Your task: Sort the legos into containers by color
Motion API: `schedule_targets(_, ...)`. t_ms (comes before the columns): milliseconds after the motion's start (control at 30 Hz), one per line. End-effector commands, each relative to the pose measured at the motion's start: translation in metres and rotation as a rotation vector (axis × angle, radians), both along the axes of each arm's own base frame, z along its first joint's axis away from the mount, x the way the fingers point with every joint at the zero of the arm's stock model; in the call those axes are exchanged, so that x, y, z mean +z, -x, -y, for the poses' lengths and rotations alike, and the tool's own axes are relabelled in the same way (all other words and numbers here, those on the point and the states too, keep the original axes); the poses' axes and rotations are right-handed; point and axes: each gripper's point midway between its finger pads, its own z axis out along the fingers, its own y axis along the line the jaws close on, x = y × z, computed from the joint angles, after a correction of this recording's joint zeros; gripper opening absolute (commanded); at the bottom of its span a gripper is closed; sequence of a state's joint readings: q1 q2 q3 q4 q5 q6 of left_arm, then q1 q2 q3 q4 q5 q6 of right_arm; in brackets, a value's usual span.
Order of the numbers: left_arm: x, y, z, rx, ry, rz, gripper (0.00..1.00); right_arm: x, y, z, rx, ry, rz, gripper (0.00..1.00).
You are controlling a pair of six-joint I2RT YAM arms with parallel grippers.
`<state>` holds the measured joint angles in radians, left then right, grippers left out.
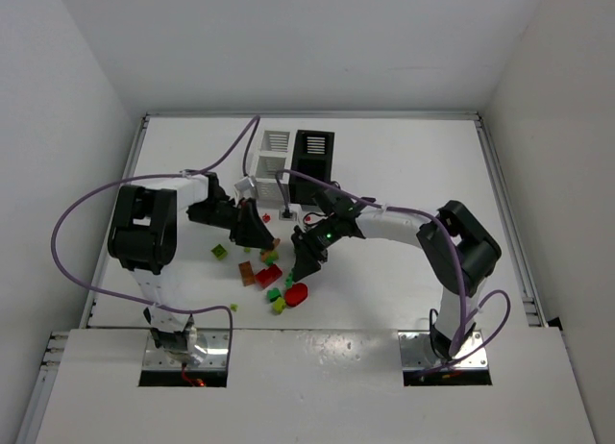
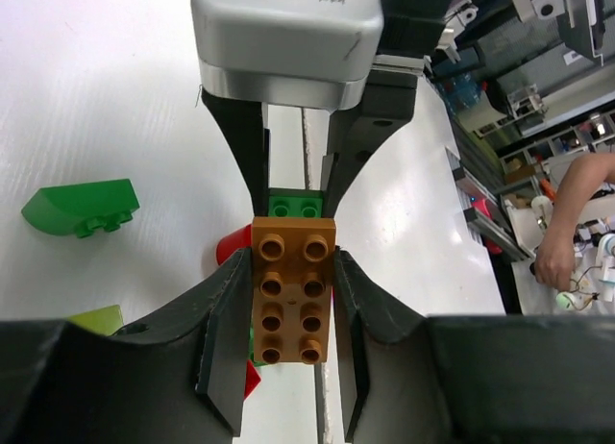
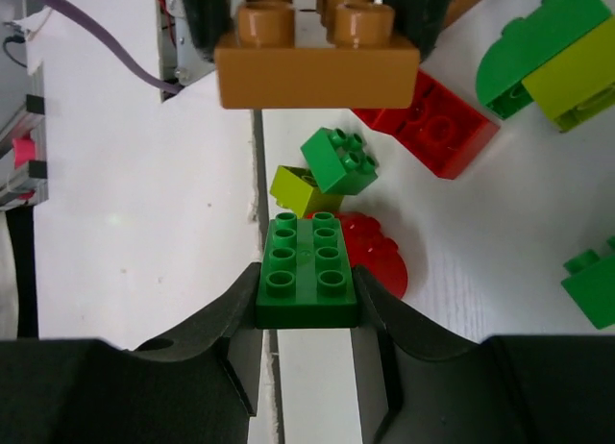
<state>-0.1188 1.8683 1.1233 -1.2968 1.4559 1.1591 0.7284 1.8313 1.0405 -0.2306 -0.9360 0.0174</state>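
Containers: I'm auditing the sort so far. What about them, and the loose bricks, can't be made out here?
- Containers: insides unreadable in the top external view, too small and walled in; neither wrist view shows them.
- Red piece: right wrist view, partly hidden under the green brick.
- Yellow-green brick: left wrist view, mostly behind a finger.
- Whatever lies under the orange-brown brick: left wrist view, covered by it.

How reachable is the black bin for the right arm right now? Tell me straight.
Probably yes. The right gripper, shut on a green brick, is in front of the open-topped black bin; the left gripper, holding an orange-brown brick, lies off to the left.
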Motion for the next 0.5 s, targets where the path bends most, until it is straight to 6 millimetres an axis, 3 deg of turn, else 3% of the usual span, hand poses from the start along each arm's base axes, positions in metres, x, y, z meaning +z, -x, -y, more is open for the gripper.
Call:
schedule_targets(0, 0.017, -0.011, 0.005, 0.040, 0.096, 0.091, 0.20, 0.006, -0.010, -0.001, 0.000, -0.014, 0.081, 0.00)
schedule_targets(33, 0.017, -0.011, 0.005, 0.040, 0.096, 0.091, 0.44, 0.004, -0.010, 0.001, -0.008, 0.006, 0.081, 0.05)
schedule_targets(100, 0.015, -0.010, 0.004, 0.034, 0.085, 0.092, 0.63, -0.003, -0.016, 0.006, -0.035, 0.050, 0.084, 0.21)
schedule_targets(133, 0.015, -0.009, 0.004, 0.027, 0.079, 0.114, 0.78, -0.004, -0.018, 0.007, -0.041, 0.057, 0.090, 0.26)
schedule_targets(200, 0.016, -0.007, 0.003, 0.027, 0.079, 0.115, 0.86, -0.002, -0.024, 0.008, -0.062, 0.070, 0.127, 0.39)
schedule_targets(233, 0.016, -0.007, 0.003, 0.027, 0.079, 0.115, 0.96, 0.000, -0.026, 0.009, -0.068, 0.072, 0.141, 0.43)
schedule_targets(267, 0.016, -0.008, 0.000, 0.032, 0.071, 0.127, 1.00, 0.003, -0.029, 0.009, -0.081, 0.077, 0.165, 0.45)
schedule_targets(467, 0.028, -0.023, -0.017, 0.087, 0.034, 0.163, 1.00, 0.012, -0.043, 0.015, -0.131, 0.105, 0.227, 0.59)
